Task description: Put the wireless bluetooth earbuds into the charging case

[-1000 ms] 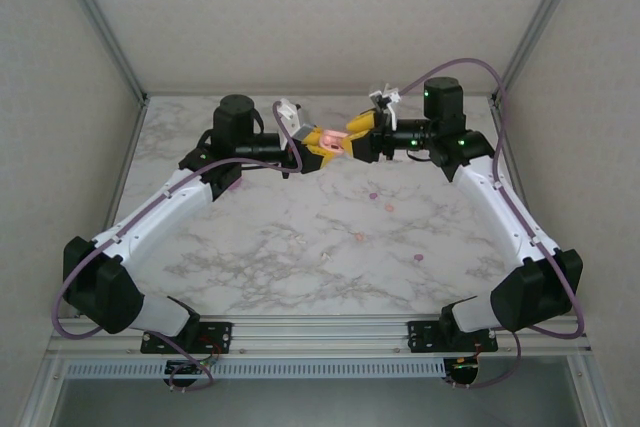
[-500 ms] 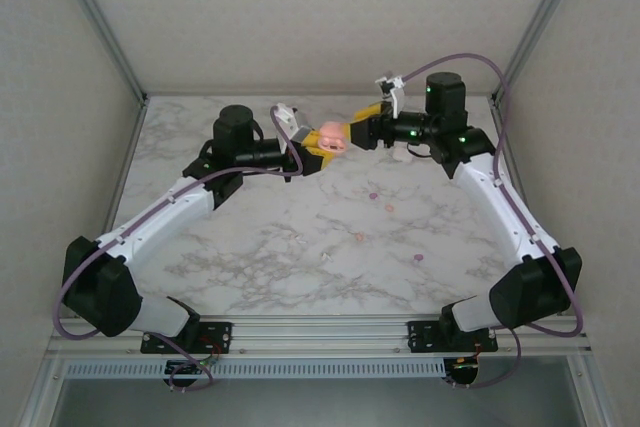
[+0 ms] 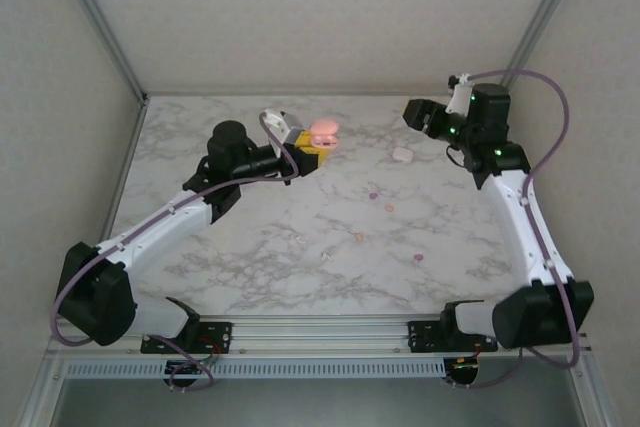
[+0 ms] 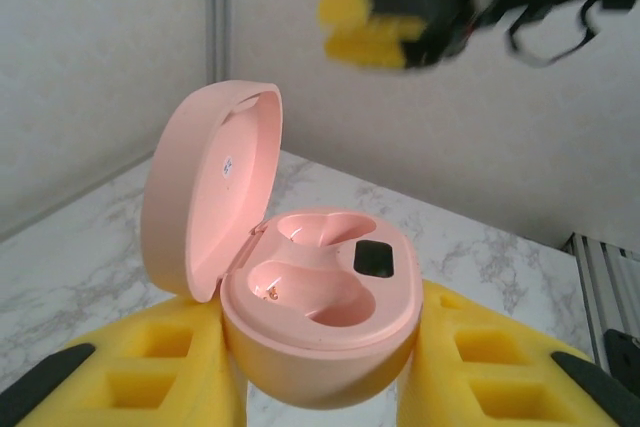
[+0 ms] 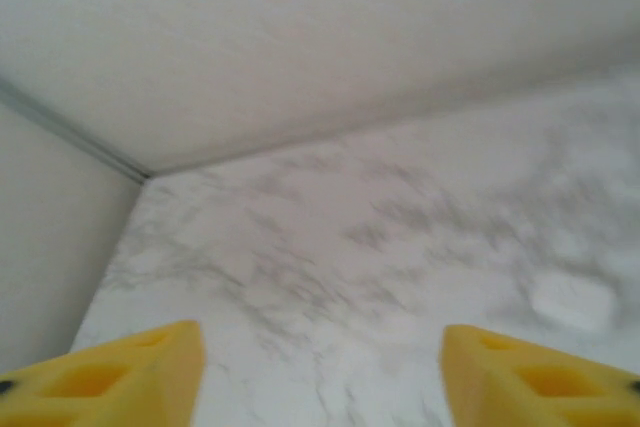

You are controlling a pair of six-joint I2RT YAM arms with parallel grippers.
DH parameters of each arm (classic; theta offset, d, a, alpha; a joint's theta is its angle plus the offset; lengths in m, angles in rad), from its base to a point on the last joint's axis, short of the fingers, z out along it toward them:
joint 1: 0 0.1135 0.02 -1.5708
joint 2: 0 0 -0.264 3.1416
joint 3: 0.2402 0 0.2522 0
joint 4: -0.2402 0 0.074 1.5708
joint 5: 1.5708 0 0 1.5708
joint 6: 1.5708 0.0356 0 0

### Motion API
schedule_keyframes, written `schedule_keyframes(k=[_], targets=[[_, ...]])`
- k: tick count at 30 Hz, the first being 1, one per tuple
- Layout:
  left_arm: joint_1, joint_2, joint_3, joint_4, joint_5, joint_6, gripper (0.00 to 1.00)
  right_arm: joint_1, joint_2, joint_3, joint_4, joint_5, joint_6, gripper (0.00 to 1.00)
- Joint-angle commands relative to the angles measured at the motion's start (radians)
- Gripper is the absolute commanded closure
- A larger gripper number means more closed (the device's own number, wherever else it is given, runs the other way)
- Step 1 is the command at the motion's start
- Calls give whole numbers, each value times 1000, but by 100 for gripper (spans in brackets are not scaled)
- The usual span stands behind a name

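Withdrawn since a second ago: right pincer point(image 3: 418, 113), now at far right, fingers spread wide. Scattered on marble surface point(image 3: 220, 247) mid-right: earbuds point(image 3: 373, 194), too small to read any long axis or heading. Farther, lifted off surface: left pincer point(image 3: 313, 147) clamped on pink case point(image 4: 320, 337), lid hinged open, sockets facing up. Near right pincer: white case point(image 3: 402, 155), blurred. Pale walls behind.

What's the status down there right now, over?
Left pincer shut on open pink rounded plastic charging case, wells look empty. Right pincer open, holding nothing. Tiny purple and peach earbuds loose on marble table. Nothing blocking.
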Motion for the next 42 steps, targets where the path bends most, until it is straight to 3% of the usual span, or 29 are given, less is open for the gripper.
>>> schedule_keyframes(k=[1, 6, 11, 21, 42], targets=[[-5, -56, -20, 61, -40, -22, 81, -10, 111, -17, -236, 66, 29, 44], [-5, -86, -36, 46, -58, -19, 81, -2, 322, 16, -395, -15, -51, 65], [-5, -100, -42, 39, -64, -20, 81, 53, 424, 8, -437, 64, -89, 65], [-5, -111, -35, 8, -68, 9, 81, 98, 542, 31, -420, 79, -103, 62], [-5, -122, -36, -16, -74, 21, 81, 107, 640, 67, -425, 69, -133, 64]])
